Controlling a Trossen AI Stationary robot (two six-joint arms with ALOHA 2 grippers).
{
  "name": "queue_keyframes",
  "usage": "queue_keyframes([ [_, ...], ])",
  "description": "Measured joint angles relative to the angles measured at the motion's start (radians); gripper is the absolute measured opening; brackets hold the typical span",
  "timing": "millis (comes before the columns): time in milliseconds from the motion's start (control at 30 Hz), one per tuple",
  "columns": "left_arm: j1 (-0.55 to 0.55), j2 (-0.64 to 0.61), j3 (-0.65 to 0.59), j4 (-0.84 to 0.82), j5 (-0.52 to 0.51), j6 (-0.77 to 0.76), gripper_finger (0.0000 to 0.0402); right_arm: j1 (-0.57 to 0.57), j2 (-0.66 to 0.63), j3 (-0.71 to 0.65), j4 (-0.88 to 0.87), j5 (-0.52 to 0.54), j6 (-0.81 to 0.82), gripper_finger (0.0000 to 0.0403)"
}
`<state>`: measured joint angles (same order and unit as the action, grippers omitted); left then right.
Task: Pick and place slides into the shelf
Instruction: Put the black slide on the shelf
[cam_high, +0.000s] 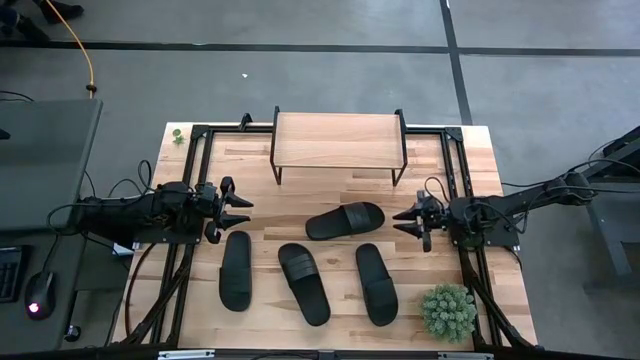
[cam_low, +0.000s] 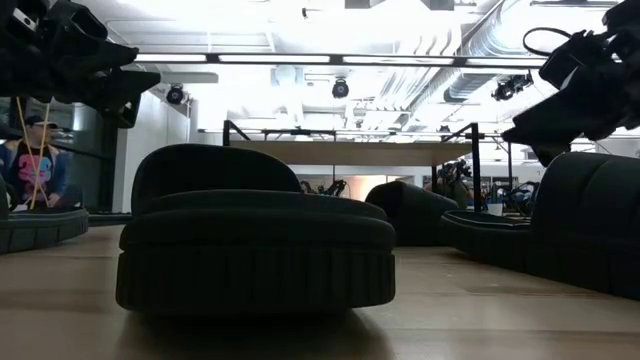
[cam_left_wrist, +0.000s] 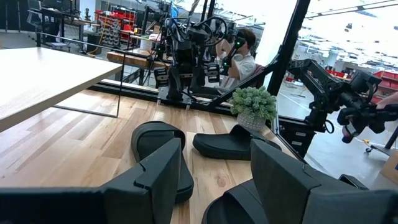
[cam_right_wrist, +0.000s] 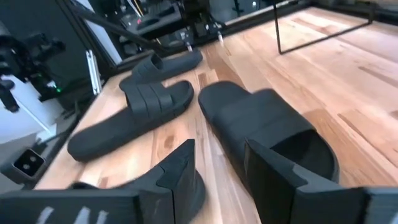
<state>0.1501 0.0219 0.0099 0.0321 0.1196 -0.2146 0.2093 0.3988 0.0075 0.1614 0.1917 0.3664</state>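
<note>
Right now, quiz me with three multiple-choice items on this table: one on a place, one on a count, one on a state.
1. The small green potted plant stands by:
A the right arm
B the left arm
C the low light-wood shelf with thin black legs

2. Black rubber slide sandals on the table:
A two
B four
C six

3. The shelf top holds:
A one slide
B a plant
C nothing

Answers: 1 A, it sits at the table corner on the right arm's side. 2 B, the high view shows four. 3 C, its top is bare wood.
</note>
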Motion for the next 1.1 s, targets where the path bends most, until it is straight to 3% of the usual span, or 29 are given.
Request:
queue_keyframes([
  [333, 0.0, 0.0, 0.0, 0.0, 0.0, 0.0, 0.0177, 0.0, 0.0, 0.0, 0.135, 0.0, 0.0, 0.0129],
  [700, 0.0, 0.0, 0.0, 0.0, 0.001, -0.018, 0.0177, 0.0, 0.0, 0.0, 0.396, 0.03, 0.0, 0.0129],
  [900, 0.0, 0.0, 0.0, 0.031, -0.031, -0.323, 0.0177, 0.0, 0.0, 0.0, 0.506, 0.114, 0.004, 0.0129],
  [1100, 0.0, 0.0, 0.0, 0.029, -0.066, -0.641, 0.0177, 0.0, 0.0, 0.0, 0.551, 0.262, 0.159, 0.0129],
])
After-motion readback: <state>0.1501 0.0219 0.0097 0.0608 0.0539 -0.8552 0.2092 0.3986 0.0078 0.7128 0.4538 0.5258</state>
